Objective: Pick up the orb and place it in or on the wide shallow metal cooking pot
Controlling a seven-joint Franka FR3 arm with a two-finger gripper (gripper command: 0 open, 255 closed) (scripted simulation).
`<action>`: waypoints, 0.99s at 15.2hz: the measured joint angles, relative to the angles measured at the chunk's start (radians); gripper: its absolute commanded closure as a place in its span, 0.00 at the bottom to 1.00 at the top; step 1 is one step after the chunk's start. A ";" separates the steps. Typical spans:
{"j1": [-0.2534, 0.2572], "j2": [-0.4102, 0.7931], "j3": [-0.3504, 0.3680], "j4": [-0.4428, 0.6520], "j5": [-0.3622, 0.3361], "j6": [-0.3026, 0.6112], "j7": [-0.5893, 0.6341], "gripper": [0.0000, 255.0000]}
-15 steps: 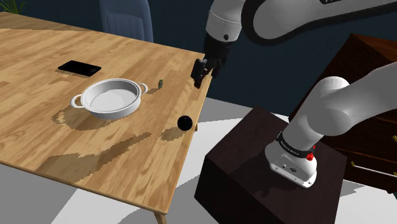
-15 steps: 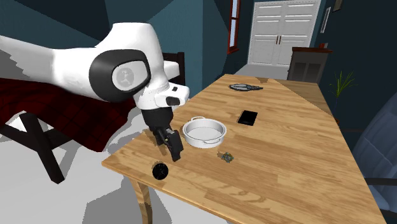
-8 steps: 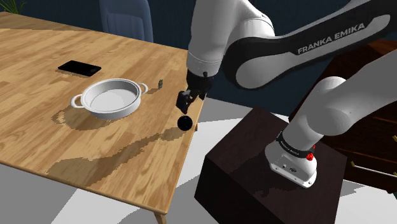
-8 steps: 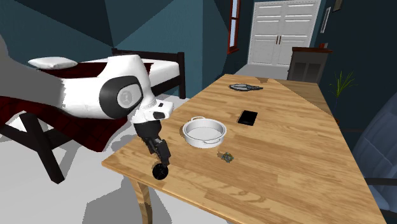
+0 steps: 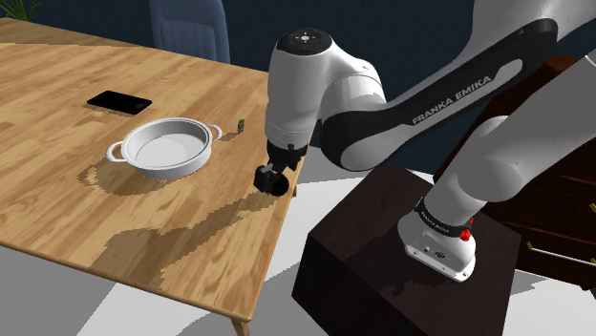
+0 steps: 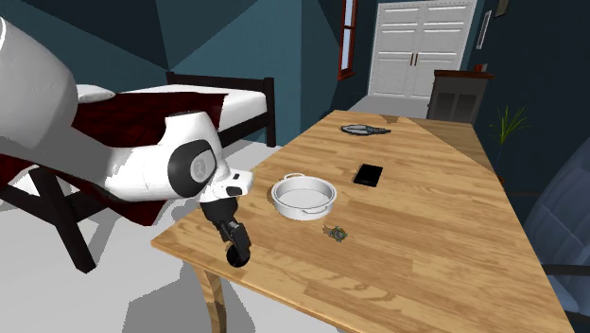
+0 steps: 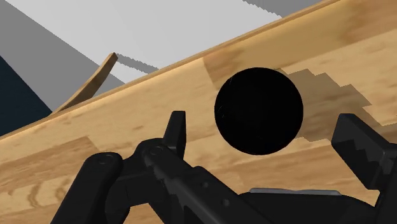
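Observation:
The orb [image 7: 258, 111] is a black ball lying close to the wooden table's edge [image 5: 296, 172]. My gripper [image 7: 264, 124] is down at it and open, with one black finger [image 7: 176, 130] on each side and a gap between each finger and the ball. In the shoulder view the gripper [image 5: 270, 178] partly covers the orb [image 5: 279, 187]. In the second exterior view the gripper [image 6: 235, 246] hangs right over the orb [image 6: 236, 256] near the table corner. The wide shallow pot [image 5: 162, 145], pale grey with two side handles, stands upright further in on the table, also pot [image 6: 304, 196].
A black phone [image 5: 119, 101] lies beyond the pot and a small dark object [image 5: 242, 125] sits beside it. The dark stand [image 5: 401, 248] is just off the table edge. A blue chair [image 5: 191, 29] stands behind the table; a bed [image 6: 189, 104] lies past the corner.
The arm has swung down from above the table edge to the orb, and the open fingers now straddle it. The orb and pot have not moved.

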State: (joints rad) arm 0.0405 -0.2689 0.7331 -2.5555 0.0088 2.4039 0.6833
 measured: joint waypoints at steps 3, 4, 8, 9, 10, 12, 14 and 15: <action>-0.019 0.039 0.020 -0.012 -0.035 0.044 0.031 0.00; -0.022 0.045 0.023 -0.013 -0.041 0.050 0.036 0.00; -0.025 0.051 0.024 -0.014 -0.046 0.056 0.039 0.00; -0.025 0.051 0.024 -0.014 -0.046 0.056 0.039 0.00; -0.025 0.051 0.024 -0.014 -0.046 0.056 0.039 1.00; -0.025 0.051 0.024 -0.014 -0.046 0.056 0.039 1.00; -0.025 0.051 0.024 -0.014 -0.046 0.056 0.039 1.00; -0.025 0.051 0.024 -0.014 -0.046 0.056 0.039 1.00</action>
State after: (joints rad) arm 0.0152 -0.2177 0.7575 -2.5695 -0.0376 2.4601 0.7225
